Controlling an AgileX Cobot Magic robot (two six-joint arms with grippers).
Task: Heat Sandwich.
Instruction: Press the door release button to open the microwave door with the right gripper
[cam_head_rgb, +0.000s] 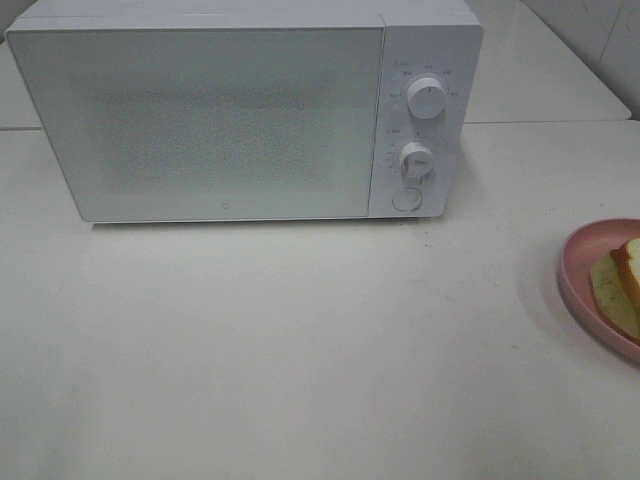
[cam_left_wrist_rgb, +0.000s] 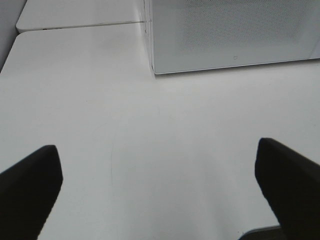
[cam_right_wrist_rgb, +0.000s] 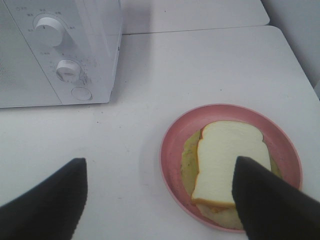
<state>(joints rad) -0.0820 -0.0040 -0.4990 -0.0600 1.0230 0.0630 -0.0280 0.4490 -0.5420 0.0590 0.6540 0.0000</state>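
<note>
The sandwich (cam_right_wrist_rgb: 225, 155), white bread with a brown crust over a pale yellow-green layer, lies on a round pink plate (cam_right_wrist_rgb: 175, 145). In the high view only a part of the sandwich (cam_head_rgb: 620, 285) and plate (cam_head_rgb: 580, 275) shows at the right edge. The white microwave (cam_head_rgb: 240, 110) stands at the back with its door shut. My right gripper (cam_right_wrist_rgb: 160, 200) hovers open above the table, one finger over the plate's near side. My left gripper (cam_left_wrist_rgb: 157, 192) is open over bare table in front of the microwave's (cam_left_wrist_rgb: 230, 35) left corner. Neither arm shows in the high view.
The microwave's panel carries two knobs (cam_head_rgb: 427, 100) (cam_head_rgb: 416, 160) and a round button (cam_head_rgb: 406, 198). A seam (cam_head_rgb: 560, 122) between two white tabletops runs behind the microwave. A tiled wall (cam_head_rgb: 600, 35) rises at the back right.
</note>
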